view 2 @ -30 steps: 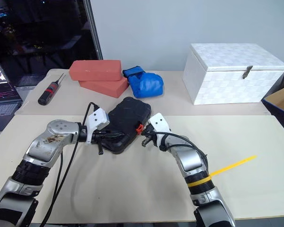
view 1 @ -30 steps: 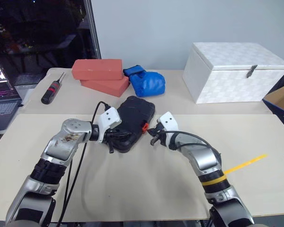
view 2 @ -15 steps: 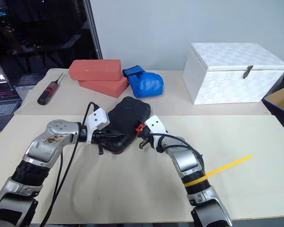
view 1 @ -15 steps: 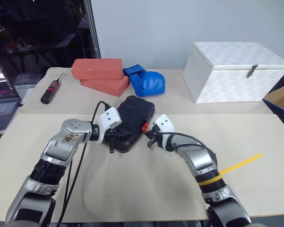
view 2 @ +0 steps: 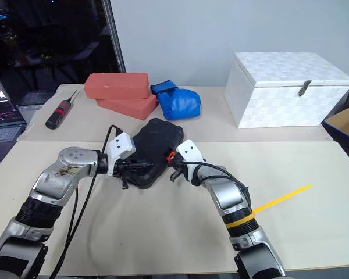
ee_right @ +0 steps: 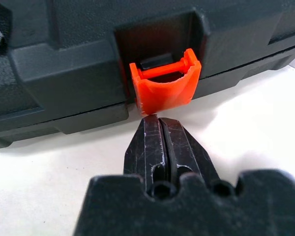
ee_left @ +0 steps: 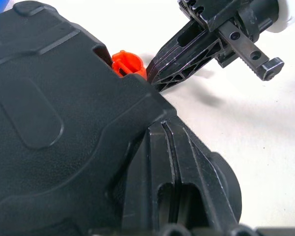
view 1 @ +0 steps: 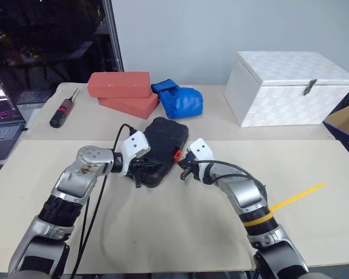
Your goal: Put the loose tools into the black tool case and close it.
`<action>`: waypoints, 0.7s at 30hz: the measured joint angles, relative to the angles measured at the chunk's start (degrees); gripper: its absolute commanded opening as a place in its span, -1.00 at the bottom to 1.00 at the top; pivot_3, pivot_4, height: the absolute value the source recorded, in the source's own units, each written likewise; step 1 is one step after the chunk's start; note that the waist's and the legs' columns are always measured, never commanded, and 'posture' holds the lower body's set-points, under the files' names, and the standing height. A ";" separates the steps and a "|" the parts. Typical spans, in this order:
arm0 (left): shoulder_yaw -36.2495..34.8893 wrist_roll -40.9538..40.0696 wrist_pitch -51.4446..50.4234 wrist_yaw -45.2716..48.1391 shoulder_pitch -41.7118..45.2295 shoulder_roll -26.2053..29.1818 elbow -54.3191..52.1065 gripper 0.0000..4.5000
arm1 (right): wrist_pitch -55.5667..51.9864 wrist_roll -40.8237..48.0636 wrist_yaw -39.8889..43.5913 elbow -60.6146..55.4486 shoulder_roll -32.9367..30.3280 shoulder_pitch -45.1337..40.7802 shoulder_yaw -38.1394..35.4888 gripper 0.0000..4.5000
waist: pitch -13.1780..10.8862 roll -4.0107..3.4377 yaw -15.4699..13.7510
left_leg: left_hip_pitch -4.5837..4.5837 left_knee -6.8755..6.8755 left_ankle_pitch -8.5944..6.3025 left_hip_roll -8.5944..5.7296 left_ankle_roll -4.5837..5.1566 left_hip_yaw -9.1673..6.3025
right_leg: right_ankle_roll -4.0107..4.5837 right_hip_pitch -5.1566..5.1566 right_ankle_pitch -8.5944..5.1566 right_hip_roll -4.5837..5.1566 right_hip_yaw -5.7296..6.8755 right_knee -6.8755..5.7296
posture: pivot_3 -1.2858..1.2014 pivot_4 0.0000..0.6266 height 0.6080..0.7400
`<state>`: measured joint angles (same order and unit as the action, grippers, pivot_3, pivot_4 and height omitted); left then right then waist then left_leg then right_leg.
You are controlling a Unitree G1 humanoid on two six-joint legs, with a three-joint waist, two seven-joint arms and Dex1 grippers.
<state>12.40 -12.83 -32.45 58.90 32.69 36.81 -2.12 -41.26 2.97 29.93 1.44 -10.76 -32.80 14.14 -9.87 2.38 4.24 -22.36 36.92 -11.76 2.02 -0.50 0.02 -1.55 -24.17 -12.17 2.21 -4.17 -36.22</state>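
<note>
Starting at the far left, we've got a thick black screwdriver with a red band (view 1: 62,112) lying alone on the pale tabletop (view 1: 180,232), well apart from everything else. Next over, two red bricks (view 1: 123,92) sit stacked near the back, with a blue boxing glove (view 1: 180,100) just beside them. In the middle of the table lies the flat black plastic clamshell tool case with rounded corners (view 1: 163,142), lid down, and our left gripper (view 1: 141,172) has its two black fingers pinched together, resting on the near left corner of that case. The case's small orange latch (ee_right: 163,87) sticks out of its notch on the right edge, hanging loose and tipped outward. Our right gripper (ee_right: 163,142) is also squeezed shut with nothing in it, and its tip sits right at the lower lip of the latch, touching or a hair off, we can't quite tell. Further right there's a strip of yellow tape (view 1: 296,196) on the table, and at the back right a big white box with a metal clasp (view 1: 291,87).
</note>
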 measured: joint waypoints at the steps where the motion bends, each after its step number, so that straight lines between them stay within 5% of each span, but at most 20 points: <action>1: 0.00 0.00 0.00 -0.02 0.01 -0.05 0.01 -1.00 | -0.43 0.00 0.00 -0.42 -0.04 -0.02 0.05 -0.97 | 0.00 0.00 0.02 | 0.00 0.00 0.00 0.01 0.00 0.00 | 0.00 0.00 0.00 -0.01 0.00 0.00 | 0.03 -0.52 1.00; 21: 0.20 0.71 0.14 0.38 0.04 -1.25 0.00 -1.00 | -1.77 0.73 -0.07 -8.64 0.90 -4.40 1.07 -0.97 | 0.17 -0.12 -0.64 | -0.11 -0.04 0.00 -0.06 0.00 -0.02 | -0.13 0.05 -0.11 0.12 0.05 0.16 | 0.03 -0.52 1.00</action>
<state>12.60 -12.12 -32.30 59.28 32.73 35.56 -2.11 -43.03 3.69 29.86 -7.19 -9.86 -37.19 15.21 -9.70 2.26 3.60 -22.47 36.88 -11.77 1.96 -0.50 0.01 -1.68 -24.13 -12.28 2.33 -4.12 -36.06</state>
